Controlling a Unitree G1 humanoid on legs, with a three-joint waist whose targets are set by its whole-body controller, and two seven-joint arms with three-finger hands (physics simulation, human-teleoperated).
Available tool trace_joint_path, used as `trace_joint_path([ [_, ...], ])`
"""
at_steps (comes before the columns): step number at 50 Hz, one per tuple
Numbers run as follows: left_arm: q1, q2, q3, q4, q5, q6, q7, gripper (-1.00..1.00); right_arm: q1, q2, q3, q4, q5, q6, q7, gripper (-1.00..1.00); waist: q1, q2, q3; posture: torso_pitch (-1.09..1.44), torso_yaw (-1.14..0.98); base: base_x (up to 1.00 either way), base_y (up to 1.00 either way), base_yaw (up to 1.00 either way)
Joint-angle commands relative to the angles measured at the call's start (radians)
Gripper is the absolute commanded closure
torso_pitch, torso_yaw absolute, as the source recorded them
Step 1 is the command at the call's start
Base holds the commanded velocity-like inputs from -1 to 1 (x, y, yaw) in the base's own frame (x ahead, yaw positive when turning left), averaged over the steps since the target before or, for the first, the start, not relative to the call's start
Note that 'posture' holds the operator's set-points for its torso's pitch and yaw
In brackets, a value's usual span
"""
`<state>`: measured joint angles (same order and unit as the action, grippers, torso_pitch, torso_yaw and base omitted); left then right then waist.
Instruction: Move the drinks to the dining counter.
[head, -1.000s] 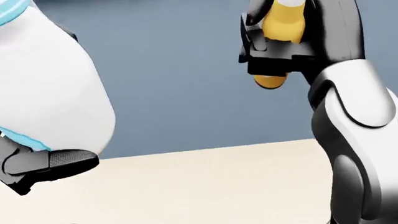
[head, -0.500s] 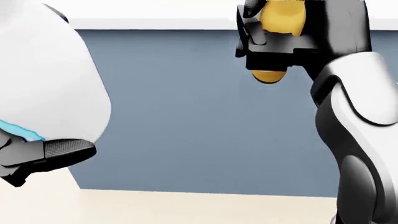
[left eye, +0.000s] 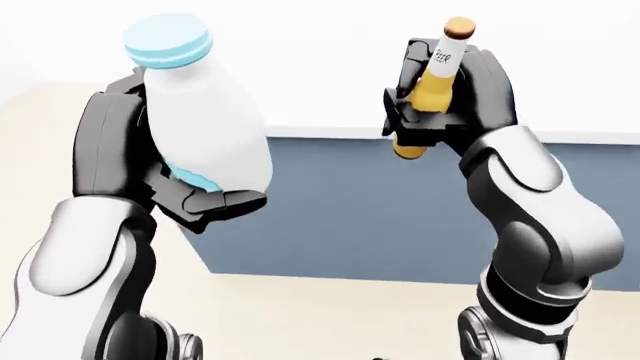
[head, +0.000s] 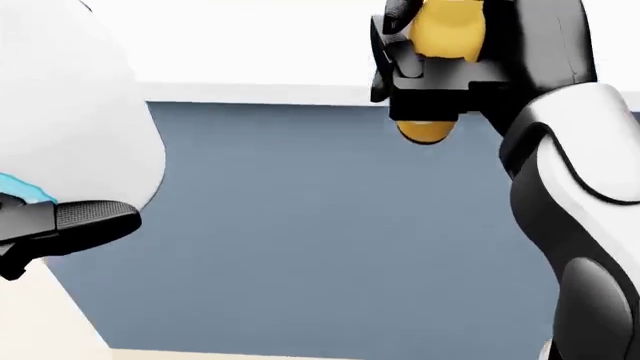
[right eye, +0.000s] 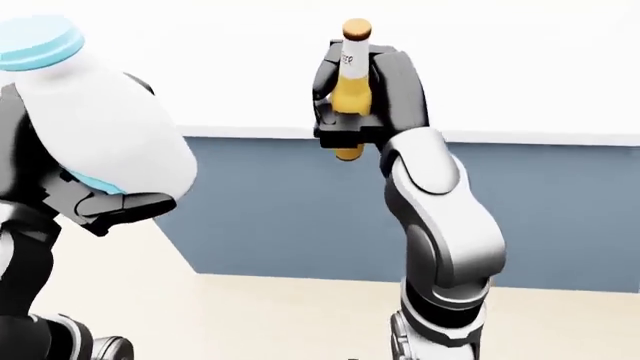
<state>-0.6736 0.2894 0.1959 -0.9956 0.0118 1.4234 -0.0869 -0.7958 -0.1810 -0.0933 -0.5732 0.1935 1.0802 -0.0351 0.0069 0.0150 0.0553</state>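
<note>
A white milk bottle (left eye: 200, 120) with a light blue cap is held upright at the left of the left-eye view, with my left hand (left eye: 190, 191) shut on its lower body. A yellow beer bottle (left eye: 432, 82) with a cork-coloured cap and a white neck label is held upright at the upper middle, gripped by my right hand (left eye: 430, 112). In the head view the milk bottle (head: 70, 120) fills the left edge and the beer bottle's base (head: 428, 129) pokes out below the right hand. Both bottles hang in front of the counter.
A counter with a blue-grey side panel (left eye: 380, 217) and white top spans the views ahead. Beige floor (left eye: 330, 315) lies below it and to the left. My right forearm (left eye: 530, 210) rises from the lower right.
The whole picture has shifted: the counter's blue side and white top have slid down and grown larger in the head view, and the beige floor has almost left it. Both bottles stay gripped.
</note>
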Motion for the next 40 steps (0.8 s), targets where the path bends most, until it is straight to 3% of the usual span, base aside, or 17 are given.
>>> trace_joint_path([
  [1,-0.046,0.011,0.003,-0.022,0.002,-0.033,0.003,1.0,-0.047,-0.015,-0.028,-0.056,-0.002,-0.06,-0.017,1.0,-0.001,0.004,-0.021,0.0,0.0,0.27,0.0,0.0],
  [4,-0.062,0.015,-0.004,-0.015,0.003,-0.026,0.004,1.0,-0.047,-0.02,-0.034,-0.071,0.009,-0.048,-0.023,1.0,0.007,-0.05,-0.041,0.0,0.0,0.27,0.0,0.0],
  [5,-0.067,0.015,-0.012,-0.003,0.004,-0.03,0.004,1.0,-0.041,-0.02,-0.036,-0.078,0.014,-0.047,-0.026,1.0,0.006,-0.044,-0.044,0.0,0.0,0.27,0.0,0.0],
  [7,-0.078,0.016,-0.016,0.01,0.007,-0.032,0.005,1.0,-0.035,-0.027,-0.045,-0.09,0.024,-0.042,-0.028,1.0,0.006,-0.069,-0.013,0.0,0.0,0.28,0.0,0.0],
  [10,-0.108,0.018,-0.029,0.014,0.011,-0.013,0.006,1.0,-0.03,-0.046,-0.069,-0.103,0.047,-0.032,-0.034,1.0,-0.004,-0.057,-0.026,0.0,0.0,0.27,0.0,0.0],
  [13,-0.13,0.014,-0.043,0.01,0.017,0.005,0.009,1.0,-0.032,-0.056,-0.071,-0.103,0.06,-0.031,-0.051,1.0,-0.008,-0.041,0.004,0.0,0.0,0.19,0.0,0.0],
  [15,-0.135,0.016,-0.045,0.008,0.02,0.01,0.005,1.0,-0.033,-0.059,-0.076,-0.107,0.073,-0.027,-0.056,1.0,-0.014,-0.039,0.002,0.0,0.0,0.0,0.0,0.0],
  [18,-0.144,0.018,-0.044,0.006,0.024,0.019,0.0,1.0,-0.036,-0.064,-0.079,-0.115,0.089,-0.021,-0.067,1.0,-0.018,0.021,-0.013,0.0,0.0,0.0,0.0,0.0],
  [19,-0.145,0.017,-0.042,0.008,0.025,0.015,-0.002,1.0,-0.035,-0.065,-0.077,-0.115,0.091,-0.023,-0.07,1.0,-0.024,-0.005,-0.011,0.0,0.0,0.0,0.0,0.0],
  [24,-0.142,0.014,-0.044,0.005,0.03,0.013,-0.003,1.0,-0.038,-0.068,-0.077,-0.116,0.105,-0.019,-0.081,1.0,-0.018,-0.007,-0.015,0.0,0.0,0.0,0.0,0.0],
  [25,-0.139,0.013,-0.045,0.004,0.031,0.012,-0.003,1.0,-0.037,-0.069,-0.077,-0.115,0.107,-0.02,-0.084,1.0,-0.014,0.005,-0.051,0.0,0.0,0.19,0.0,0.0],
  [28,-0.136,0.011,-0.044,0.004,0.033,0.008,-0.005,1.0,-0.029,-0.07,-0.075,-0.115,0.112,-0.028,-0.088,1.0,0.008,0.016,0.002,0.0,0.0,0.45,0.0,0.0],
  [29,-0.132,0.011,-0.045,0.003,0.034,0.005,-0.005,1.0,-0.027,-0.069,-0.073,-0.113,0.112,-0.031,-0.089,1.0,0.011,0.015,0.001,0.0,0.0,0.54,0.0,0.0],
  [34,-0.119,0.006,-0.045,0.001,0.038,-0.004,-0.007,1.0,-0.02,-0.069,-0.069,-0.112,0.115,-0.042,-0.094,1.0,0.025,-0.022,0.005,0.0,0.0,0.54,0.0,0.0],
  [37,-0.117,0.005,-0.044,-0.002,0.04,-0.002,-0.009,1.0,-0.022,-0.069,-0.065,-0.107,0.113,-0.042,-0.099,1.0,0.014,-0.116,-0.018,0.0,0.0,0.3,0.0,0.0],
  [38,-0.114,0.004,-0.044,0.0,0.041,-0.007,-0.009,1.0,-0.021,-0.069,-0.062,-0.104,0.111,-0.045,-0.1,1.0,0.014,-0.075,-0.008,0.0,0.0,0.0,0.0,0.0],
  [40,-0.113,0.003,-0.043,0.004,0.042,-0.012,-0.01,1.0,-0.021,-0.067,-0.062,-0.103,0.111,-0.047,-0.1,1.0,0.014,-0.089,0.001,0.0,0.0,0.0,0.0,0.0],
])
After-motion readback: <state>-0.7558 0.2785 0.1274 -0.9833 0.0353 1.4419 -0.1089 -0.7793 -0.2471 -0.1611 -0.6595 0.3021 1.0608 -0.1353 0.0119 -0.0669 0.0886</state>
